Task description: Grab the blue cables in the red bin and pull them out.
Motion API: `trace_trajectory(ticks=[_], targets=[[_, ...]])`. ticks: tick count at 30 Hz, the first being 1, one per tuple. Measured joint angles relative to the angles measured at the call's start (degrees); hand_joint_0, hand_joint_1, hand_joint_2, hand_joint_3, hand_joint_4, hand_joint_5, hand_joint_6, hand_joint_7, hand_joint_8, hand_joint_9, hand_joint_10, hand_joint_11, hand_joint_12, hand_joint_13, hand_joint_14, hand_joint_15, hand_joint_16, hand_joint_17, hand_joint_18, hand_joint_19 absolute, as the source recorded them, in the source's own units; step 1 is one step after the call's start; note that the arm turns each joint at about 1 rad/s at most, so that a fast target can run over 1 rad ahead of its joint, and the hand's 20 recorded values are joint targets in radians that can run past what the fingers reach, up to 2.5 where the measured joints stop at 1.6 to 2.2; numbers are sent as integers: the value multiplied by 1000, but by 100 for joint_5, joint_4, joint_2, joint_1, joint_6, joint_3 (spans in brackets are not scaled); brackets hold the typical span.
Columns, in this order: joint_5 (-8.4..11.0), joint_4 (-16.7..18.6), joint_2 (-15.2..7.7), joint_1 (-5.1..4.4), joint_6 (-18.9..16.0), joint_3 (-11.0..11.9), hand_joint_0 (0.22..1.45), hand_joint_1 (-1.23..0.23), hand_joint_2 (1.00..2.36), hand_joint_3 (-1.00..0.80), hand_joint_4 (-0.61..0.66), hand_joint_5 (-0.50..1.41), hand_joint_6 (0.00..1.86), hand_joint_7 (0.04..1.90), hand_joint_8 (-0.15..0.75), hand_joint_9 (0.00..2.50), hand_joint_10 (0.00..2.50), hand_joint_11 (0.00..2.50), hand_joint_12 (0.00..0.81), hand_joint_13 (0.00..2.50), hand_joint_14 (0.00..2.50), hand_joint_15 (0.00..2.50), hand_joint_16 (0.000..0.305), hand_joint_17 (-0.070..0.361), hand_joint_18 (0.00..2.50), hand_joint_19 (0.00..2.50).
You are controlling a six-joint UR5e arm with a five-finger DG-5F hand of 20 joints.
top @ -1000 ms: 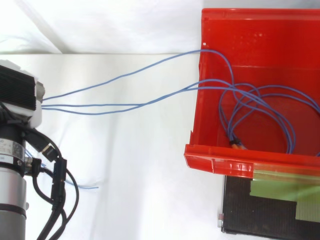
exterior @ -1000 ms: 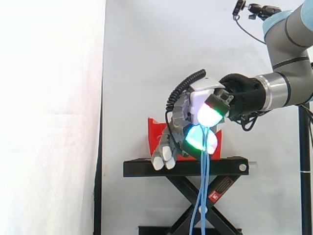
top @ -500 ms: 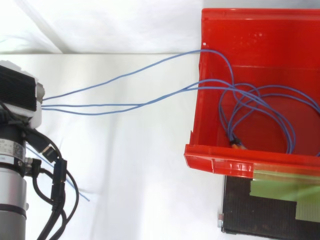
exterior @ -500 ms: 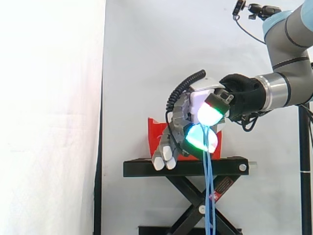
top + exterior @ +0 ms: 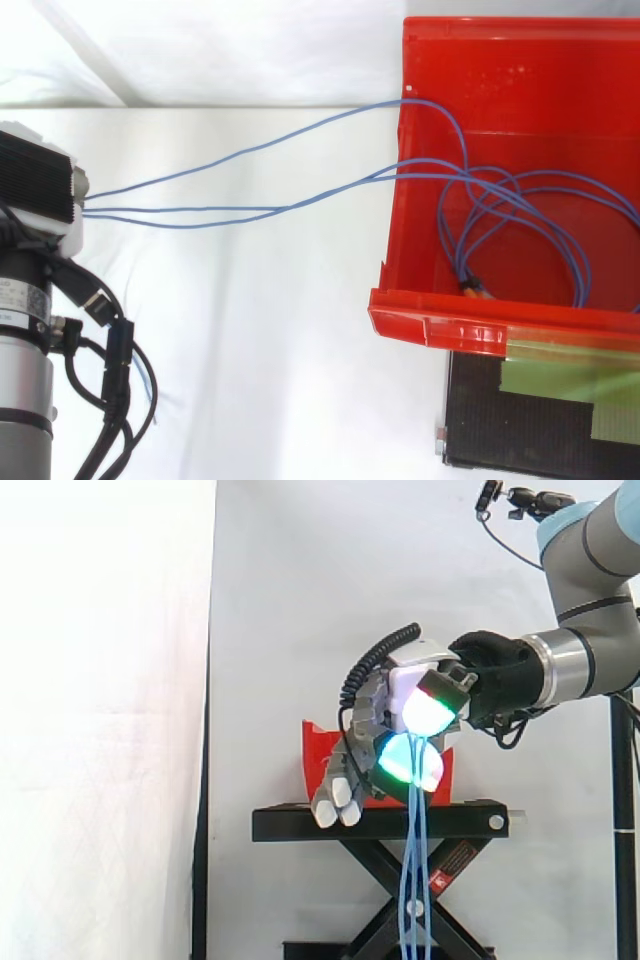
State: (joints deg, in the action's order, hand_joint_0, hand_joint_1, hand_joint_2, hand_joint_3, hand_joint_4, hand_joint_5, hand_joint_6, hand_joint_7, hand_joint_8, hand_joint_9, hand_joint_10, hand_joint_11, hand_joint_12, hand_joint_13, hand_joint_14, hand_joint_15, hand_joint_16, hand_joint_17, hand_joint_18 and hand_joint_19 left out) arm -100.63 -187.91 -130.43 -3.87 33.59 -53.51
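Observation:
In the side view my hand point(image 5: 408, 683) hovers in front of the red bin point(image 5: 318, 752), a little above the stand. Its curled fingers, with green and white glowing pads, pinch the blue cables point(image 5: 412, 860), whose loose ends hang straight down past the stand. From above, the hand point(image 5: 38, 190) is far left of the bin's rim point(image 5: 430, 325). Three cable strands point(image 5: 250, 207) stretch from the hand across the white surface and over the bin's left wall. Inside the bin the cables lie in loose loops point(image 5: 520, 205), ending at an orange connector point(image 5: 472, 291).
The bin stands on a black scissor-lift stand point(image 5: 380, 823), whose top with green tape point(image 5: 545, 405) shows below the bin from above. A white curtain hangs behind and at the left.
The hand and the stretched strands have held still. The hanging cable ends have swung, from slanting left to hanging straight and spread apart.

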Motion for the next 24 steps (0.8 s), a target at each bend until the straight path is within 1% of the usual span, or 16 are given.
trace_trajectory(ticks=[24], targets=[[-9, 0, 0, 0, -24, 0, 806, -692, 1000, -1000, 235, 976, 294, 692, 280, 787, 16, 451, 330, 542, 17, 421, 43, 96, 408, 648]])
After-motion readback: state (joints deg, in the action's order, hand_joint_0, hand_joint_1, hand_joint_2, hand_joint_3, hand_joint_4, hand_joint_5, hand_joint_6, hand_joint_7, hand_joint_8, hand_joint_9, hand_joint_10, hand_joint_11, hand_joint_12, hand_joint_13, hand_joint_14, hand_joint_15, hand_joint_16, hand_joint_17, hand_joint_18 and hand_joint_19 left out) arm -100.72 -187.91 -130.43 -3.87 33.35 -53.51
